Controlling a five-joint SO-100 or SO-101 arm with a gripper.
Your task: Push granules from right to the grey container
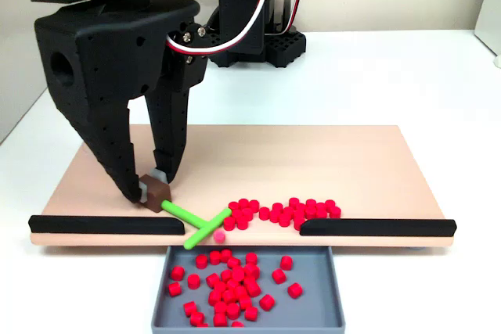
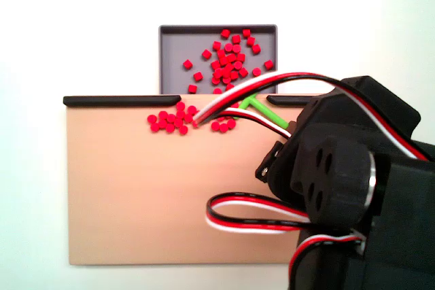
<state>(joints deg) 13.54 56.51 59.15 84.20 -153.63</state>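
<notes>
In a fixed view my black gripper [image 1: 154, 188] stands at the left of the beige board, shut on a small brown block from which a green T-shaped stick [image 1: 196, 224] runs to the right. The stick's crossbar lies in the gap between the two black strips. A row of red granules [image 1: 283, 211] sits on the board just right of the crossbar, seen left of the green stick [image 2: 265, 110] as granules [image 2: 170, 120] in the other fixed view. The grey container [image 1: 317, 303] [image 2: 173, 45] lies below the gap with many granules [image 1: 228, 285] [image 2: 230, 59] inside. One paler pellet [image 1: 220, 236] rests at the board's edge.
The beige board [image 1: 313, 158] [image 2: 136, 188] carries two black strips [image 1: 106, 224] [image 1: 376, 227] along the edge by the container. The arm's body and cables [image 2: 353, 181] cover the lower right of one fixed view. White table surrounds the board.
</notes>
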